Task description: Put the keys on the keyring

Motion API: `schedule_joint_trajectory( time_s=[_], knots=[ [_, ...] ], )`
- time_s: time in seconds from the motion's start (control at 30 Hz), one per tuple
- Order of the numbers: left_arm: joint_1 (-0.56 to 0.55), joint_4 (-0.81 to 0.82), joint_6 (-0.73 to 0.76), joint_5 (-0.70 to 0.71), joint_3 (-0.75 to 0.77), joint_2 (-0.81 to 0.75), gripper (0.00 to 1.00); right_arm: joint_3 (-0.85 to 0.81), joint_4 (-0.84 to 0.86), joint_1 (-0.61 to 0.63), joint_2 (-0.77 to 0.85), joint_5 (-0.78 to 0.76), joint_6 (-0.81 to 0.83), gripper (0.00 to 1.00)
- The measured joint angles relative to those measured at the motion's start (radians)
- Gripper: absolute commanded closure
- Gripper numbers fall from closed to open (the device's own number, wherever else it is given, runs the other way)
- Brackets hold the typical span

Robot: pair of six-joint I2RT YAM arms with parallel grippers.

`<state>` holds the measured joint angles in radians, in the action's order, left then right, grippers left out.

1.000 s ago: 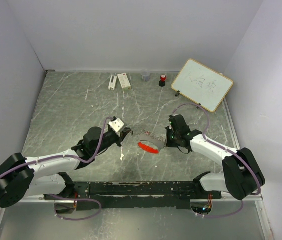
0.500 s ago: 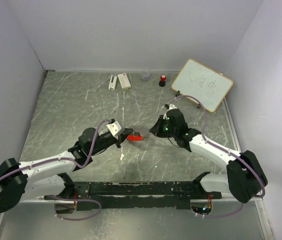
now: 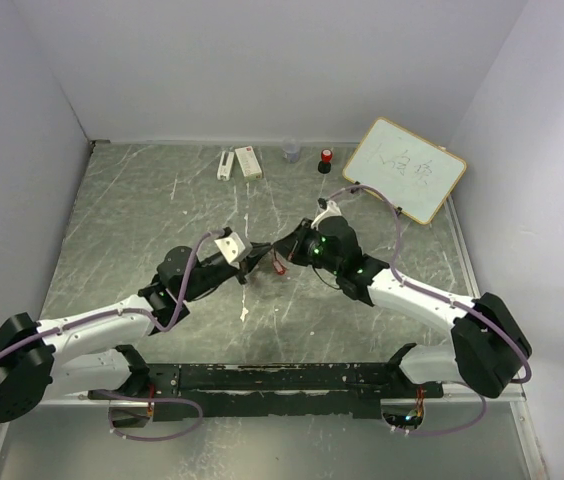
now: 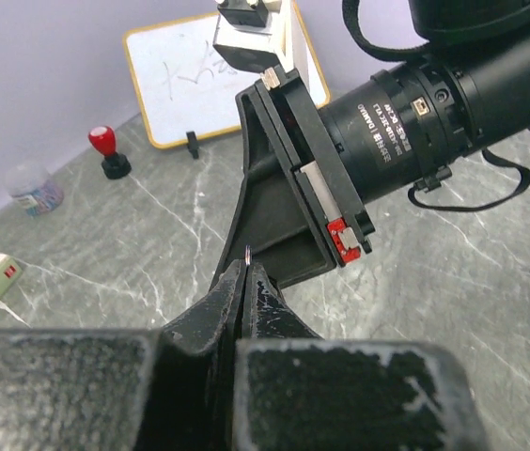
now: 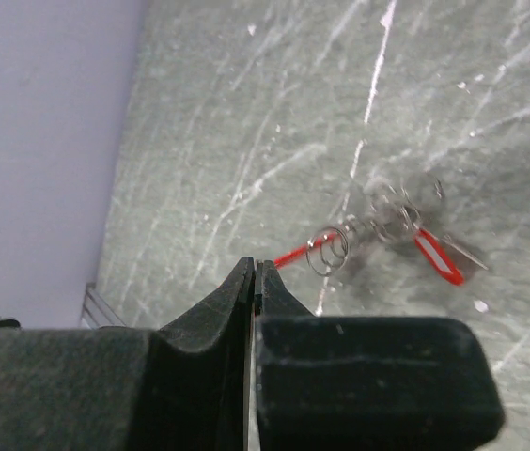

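Observation:
The keyring [image 5: 329, 249] shows in the right wrist view as silver wire coils with a red strip and a red loop [image 5: 439, 256], just beyond my right gripper [image 5: 254, 266]. That gripper is shut with the keyring's red strip between its tips. From above, a bit of the keyring's red [image 3: 280, 263] sits between my left gripper [image 3: 260, 262] and right gripper [image 3: 284, 250], which nearly meet. My left gripper [image 4: 246, 266] is shut, and a thin sliver pokes out between its tips. The right arm's black gripper body [image 4: 293, 188] fills the view right behind them. I cannot make out the keys.
A whiteboard [image 3: 404, 170] leans at the back right. A red-topped stamp [image 3: 325, 160], a small cup [image 3: 291, 152] and white boxes [image 3: 242, 162] line the back edge. A small white scrap [image 3: 245, 313] lies near the left arm.
The right gripper has swung left and back to meet the left gripper. The keyring's red piece moved from the table between them up toward the left gripper's tips.

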<state>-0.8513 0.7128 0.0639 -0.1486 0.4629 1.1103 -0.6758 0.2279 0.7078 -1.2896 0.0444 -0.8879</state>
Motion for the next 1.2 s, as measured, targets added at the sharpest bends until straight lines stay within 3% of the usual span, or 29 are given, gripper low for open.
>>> schedule_joint_trajectory(
  time_s=[0.73, 1.2],
  knots=[
    [0.0, -0.188, 0.033, 0.051, 0.056, -0.046, 0.93, -0.064, 0.037, 0.043, 0.025, -0.154, -0.029, 1.0],
    [0.0, -0.216, 0.045, 0.139, 0.079, 0.032, 0.93, -0.087, 0.035, 0.057, 0.039, -0.178, -0.006, 1.0]
  ],
)
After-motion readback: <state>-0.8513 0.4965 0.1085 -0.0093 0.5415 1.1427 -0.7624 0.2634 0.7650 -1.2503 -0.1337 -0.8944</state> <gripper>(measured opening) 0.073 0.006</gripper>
